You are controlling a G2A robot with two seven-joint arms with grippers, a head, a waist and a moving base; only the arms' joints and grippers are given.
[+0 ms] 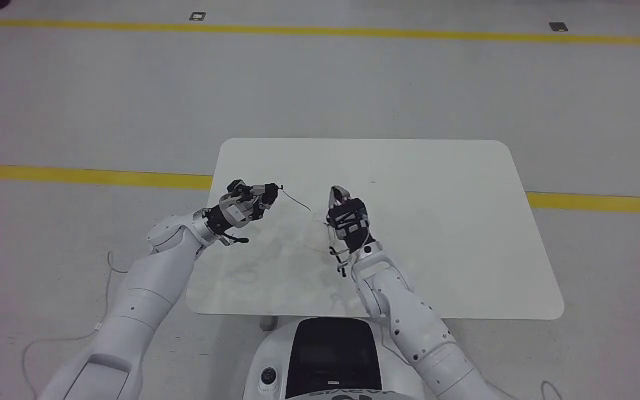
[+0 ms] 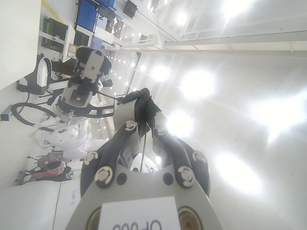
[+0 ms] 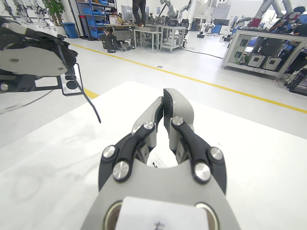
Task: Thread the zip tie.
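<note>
Left gripper (image 1: 272, 188) is over the white table (image 1: 450, 230), on its 9 o'clock side, with fingers pinched tight on the black zip tie (image 1: 295, 199). In the top view the zip tie sticks out of the fingertips toward 4 o'clock. Its free end is in the air above the tabletop, touching nothing. In the left wrist view the zip tie (image 2: 144, 142) runs between the closed fingers. Right gripper (image 1: 338, 192) is at 3 o'clock of the left gripper, near but apart. Its jaws are pressed together with nothing between them, clear in the right wrist view (image 3: 164, 99). That view also has the zip tie (image 3: 88, 100) hanging out of the left gripper (image 3: 69, 56), tip short of the right fingertips. Writing: a white label (image 2: 139, 213) is on the left wrist plate and a second label (image 3: 159, 213) on the right one. Print on both is cut by the frame edge, so I can't read it whole. A yellow floor line (image 1: 300, 30) runs beyond the table at 12 o'clock.
</note>
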